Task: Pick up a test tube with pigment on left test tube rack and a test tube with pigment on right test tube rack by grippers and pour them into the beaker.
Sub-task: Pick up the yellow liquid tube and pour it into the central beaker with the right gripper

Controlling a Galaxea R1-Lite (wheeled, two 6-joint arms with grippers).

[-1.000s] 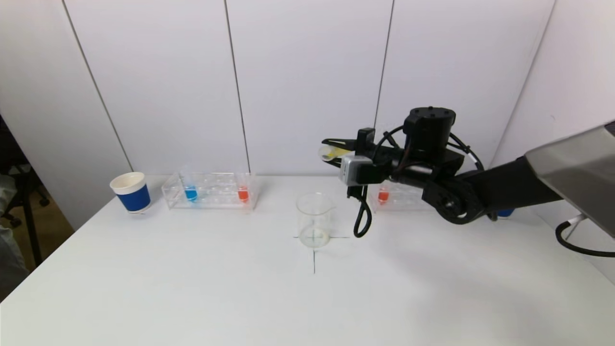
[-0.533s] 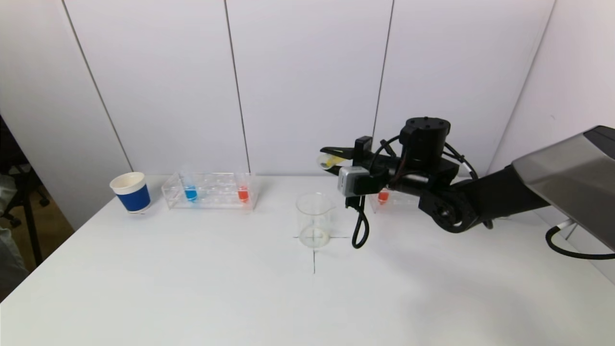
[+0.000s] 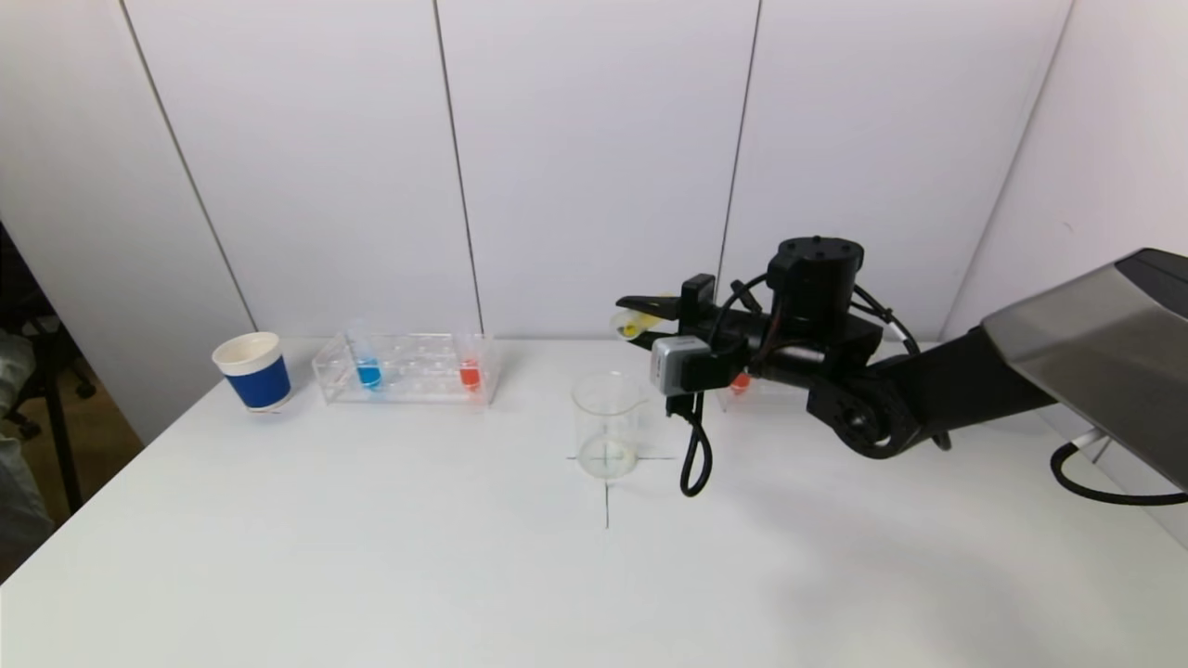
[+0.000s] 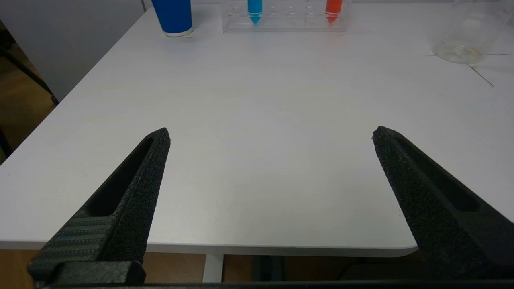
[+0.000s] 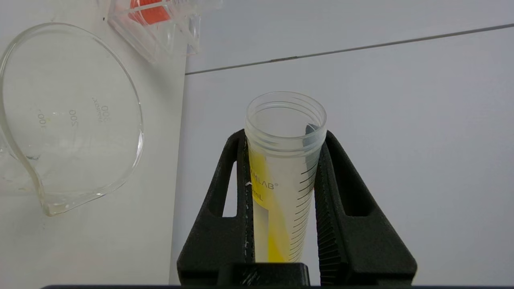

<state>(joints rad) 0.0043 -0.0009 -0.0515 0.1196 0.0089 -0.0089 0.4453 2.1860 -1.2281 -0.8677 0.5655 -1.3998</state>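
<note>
Right test tube rack [image 3: 756, 390] mostly hidden behind arm; one red tube [image 3: 740, 381] shows. Right gripper [image 3: 640, 319] clamped on yellow-pigment test tube [image 5: 283, 176], held near-horizontal above and behind beaker [image 3: 608, 424]. Left gripper [image 4: 269, 136] fingers apart over bare near table [image 4: 257, 120] edge, well clear of left rack [image 3: 408, 369].

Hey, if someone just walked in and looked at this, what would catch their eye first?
Probably the right gripper holding a tube of yellow liquid tipped on its side above the glass beaker at the table's middle. Next, the blue tube and red tube in the left rack.
</note>
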